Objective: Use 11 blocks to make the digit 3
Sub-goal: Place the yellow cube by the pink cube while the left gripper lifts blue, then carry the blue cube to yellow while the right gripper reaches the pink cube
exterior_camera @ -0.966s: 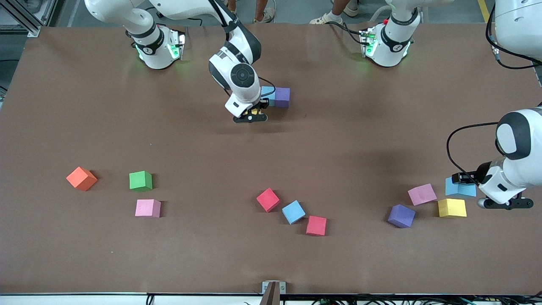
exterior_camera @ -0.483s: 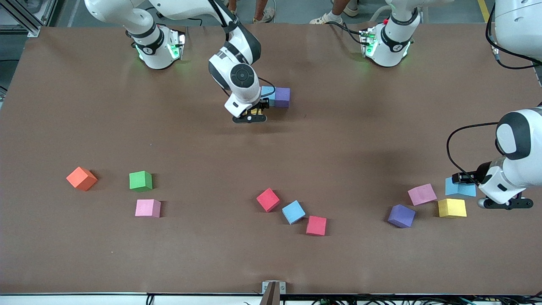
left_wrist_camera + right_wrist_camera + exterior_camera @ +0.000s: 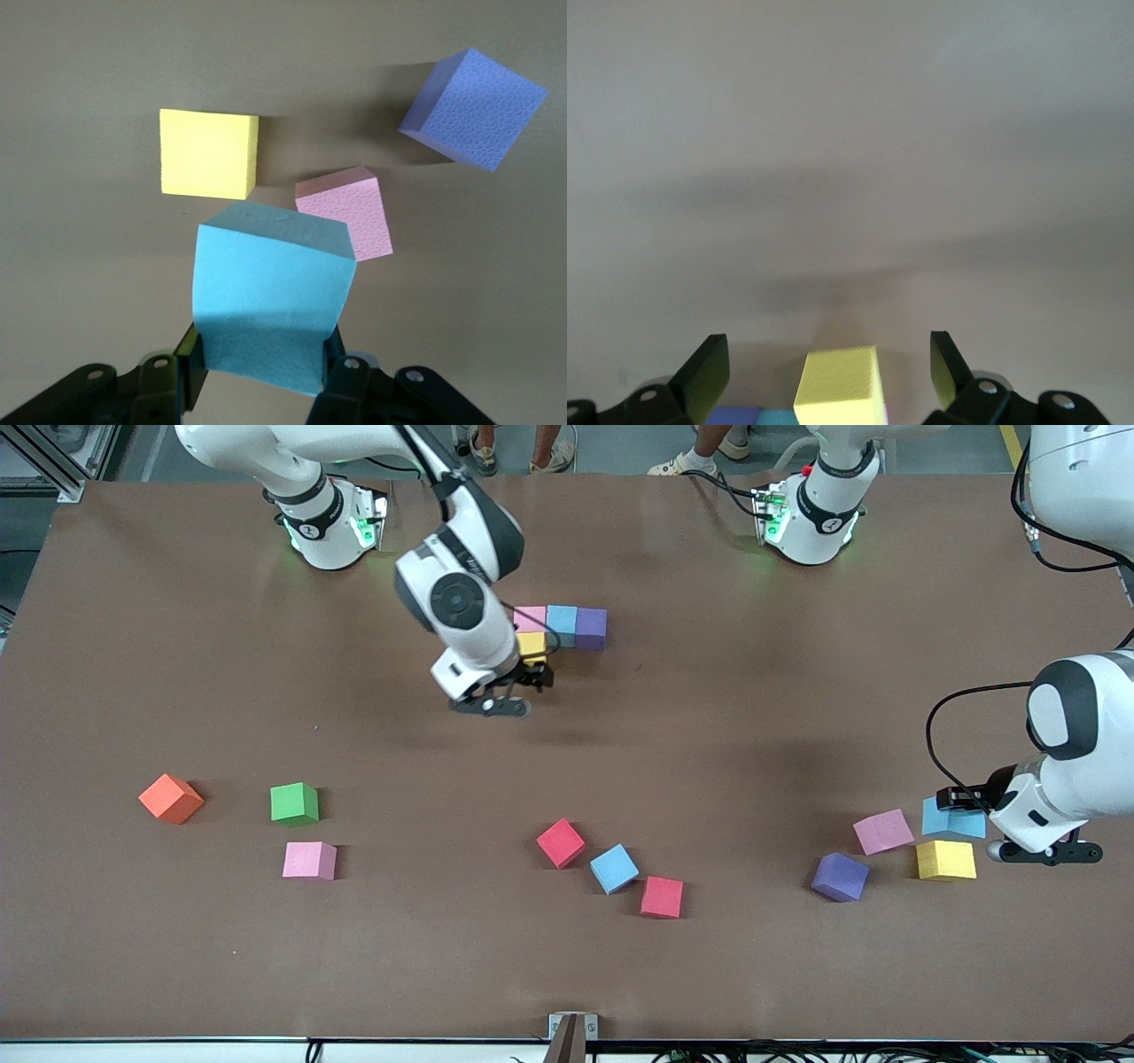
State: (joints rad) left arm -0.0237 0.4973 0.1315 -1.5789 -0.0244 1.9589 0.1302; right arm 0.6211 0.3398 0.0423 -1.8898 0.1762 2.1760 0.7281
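Observation:
A row of pink, light blue and purple blocks lies near the robots' bases. A yellow block touches the pink one on the side nearer the front camera. My right gripper hangs open well above the table, off to the front-camera side of that yellow block, holding nothing. At the left arm's end, my left gripper is shut on a light blue block, tilted, beside a loose pink block, a yellow one and a purple one.
Loose blocks lie across the half of the table nearer the front camera: green, pink, red, light blue and a second red. An orange cube sits toward the right arm's end.
My right gripper opened, let go of the yellow block beside the pink one, and rose away from it. My left gripper shifted slightly with the light blue block.

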